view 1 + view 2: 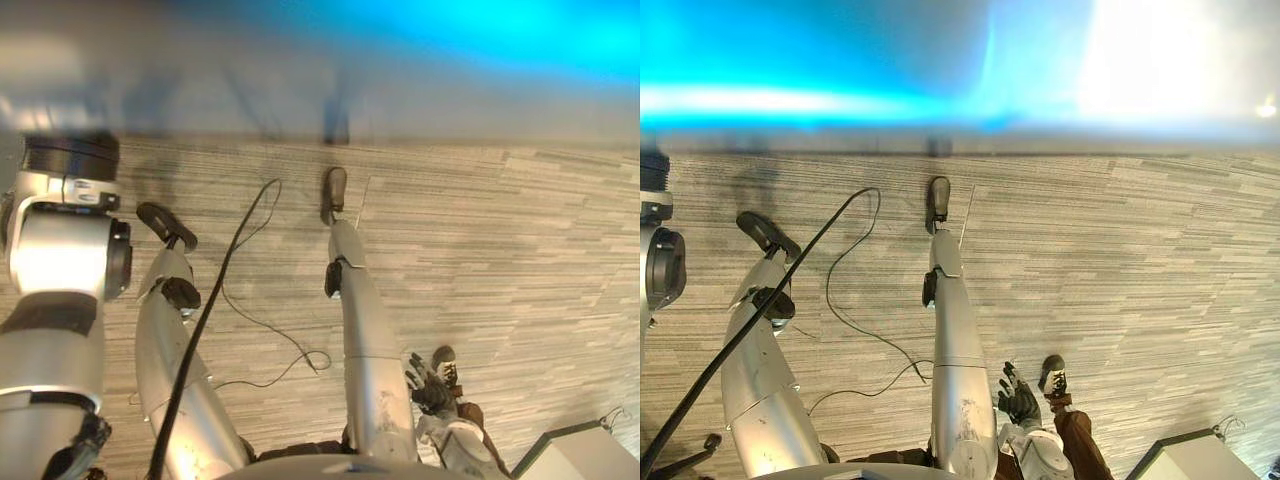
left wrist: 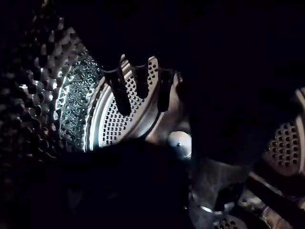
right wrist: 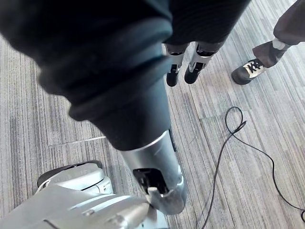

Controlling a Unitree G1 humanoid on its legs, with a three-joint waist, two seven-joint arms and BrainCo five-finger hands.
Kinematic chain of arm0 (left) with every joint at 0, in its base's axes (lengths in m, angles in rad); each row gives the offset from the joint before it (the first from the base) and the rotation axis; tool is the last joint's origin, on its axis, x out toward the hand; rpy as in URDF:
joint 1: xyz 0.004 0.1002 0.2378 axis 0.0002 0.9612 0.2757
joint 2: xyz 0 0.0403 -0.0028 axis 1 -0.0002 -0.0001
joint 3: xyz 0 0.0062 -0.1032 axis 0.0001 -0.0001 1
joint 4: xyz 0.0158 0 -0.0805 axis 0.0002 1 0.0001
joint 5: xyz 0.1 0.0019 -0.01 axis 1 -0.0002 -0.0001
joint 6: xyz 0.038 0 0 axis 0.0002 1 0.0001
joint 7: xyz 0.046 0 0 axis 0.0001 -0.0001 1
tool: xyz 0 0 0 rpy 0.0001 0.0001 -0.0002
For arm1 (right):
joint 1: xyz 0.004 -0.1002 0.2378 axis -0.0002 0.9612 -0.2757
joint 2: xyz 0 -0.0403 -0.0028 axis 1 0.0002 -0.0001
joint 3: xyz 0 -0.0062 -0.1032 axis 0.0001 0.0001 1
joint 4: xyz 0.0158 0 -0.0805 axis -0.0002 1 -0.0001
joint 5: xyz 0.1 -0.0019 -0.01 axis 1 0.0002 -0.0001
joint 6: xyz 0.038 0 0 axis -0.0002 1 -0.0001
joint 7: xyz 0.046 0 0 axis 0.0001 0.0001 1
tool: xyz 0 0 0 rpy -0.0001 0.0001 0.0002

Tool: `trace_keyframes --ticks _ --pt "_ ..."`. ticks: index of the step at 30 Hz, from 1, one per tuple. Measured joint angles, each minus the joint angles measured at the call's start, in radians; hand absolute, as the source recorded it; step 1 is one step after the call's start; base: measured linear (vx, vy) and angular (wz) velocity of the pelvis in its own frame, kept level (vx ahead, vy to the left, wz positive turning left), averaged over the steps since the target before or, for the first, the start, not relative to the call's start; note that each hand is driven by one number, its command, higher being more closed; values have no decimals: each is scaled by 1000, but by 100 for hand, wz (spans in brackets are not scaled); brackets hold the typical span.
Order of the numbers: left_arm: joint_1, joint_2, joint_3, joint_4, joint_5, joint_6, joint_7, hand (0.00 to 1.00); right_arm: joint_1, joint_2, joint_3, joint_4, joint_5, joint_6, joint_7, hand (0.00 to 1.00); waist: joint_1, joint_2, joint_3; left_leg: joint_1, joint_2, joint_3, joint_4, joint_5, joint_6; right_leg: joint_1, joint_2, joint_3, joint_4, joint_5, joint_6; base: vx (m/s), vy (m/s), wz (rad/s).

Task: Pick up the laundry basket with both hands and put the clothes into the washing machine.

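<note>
Clothes (image 2: 119, 186) appear as a dark heap in the washing machine drum (image 2: 112, 129), just past the left hand (image 2: 120, 98), whose fingers hang straight and seem to hold nothing. The loading therefore looks largely done, and drawing that arm out is probably what remains. Right hand (image 1: 430, 388) hangs open over the floor (image 1: 520, 260), with a person's shoe (image 3: 247, 71) just beside it.
</note>
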Motion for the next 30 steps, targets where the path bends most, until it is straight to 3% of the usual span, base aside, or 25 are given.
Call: trace_keyframes --ticks 2,4,5,7,10,14,17,21,23,30 --pt "-1 2 48 17 -48 -15 -30 0 0 0 1 1 1 0 0 0 0 0 0 1 -1 0 -6 3 -4 0 0 -2 -1 0 0 -26 -32 3" --pt "-4 6 90 54 -258 -36 -90 0 -4 0 1 9 1 0 1 0 2 0 0 2 -1 -1 -12 5 -9 1 0 -11 -3 0 0 -27 -31 1" --pt "-7 7 93 68 -309 -44 -97 0 -7 0 1 14 1 0 2 0 2 0 0 2 -2 -1 -13 5 -9 2 -1 -13 -3 0 0 0 0 0" --pt "-18 4 117 113 -572 -84 -117 0 -20 2 1 33 1 0 3 0 2 0 0 3 -2 -1 -22 7 -11 2 -1 -18 -5 0 0 -27 -32 4" --pt "-39 4 161 159 -765 -108 -144 0 -21 5 0 37 -1 0 3 0 2 -1 -1 5 -4 -1 -33 9 -15 2 0 -21 -6 0 0 -16 -20 3" --pt "-47 4 209 182 -919 -131 -158 0 -34 10 0 67 -8 0 1 0 5 -1 -1 6 -4 -1 -35 9 -15 2 0 -22 -4 0 0 -14 -17 0" --pt "-47 5 239 182 -961 -134 -178 0 -92 29 -29 68 -5 -6 -32 0 8 -1 -2 7 -5 -1 -33 9 -15 -1 0 -22 -1 3 -4 0 0 0" --pt "-26 7 257 173 -960 -157 -176 0 -159 36 -64 23 2 -81 -43 0 25 -1 -1 7 -6 -3 -24 11 -18 -8 -1 -19 12 24 -24 -6 -7 -1" --pt "14 7 282 146 -960 -168 -174 0 -164 38 -68 17 3 -95 -43 0 27 -1 -1 7 -6 -4 -24 12 -20 -11 -1 -19 18 37 -31 -27 -33 7" --pt "139 8 295 47 -935 -173 -152 0 -164 41 -68 18 3 -95 -43 0 32 0 -1 7 -6 -5 -26 16 -26 -15 -1 -19 25 47 -33 -17 -21 2"
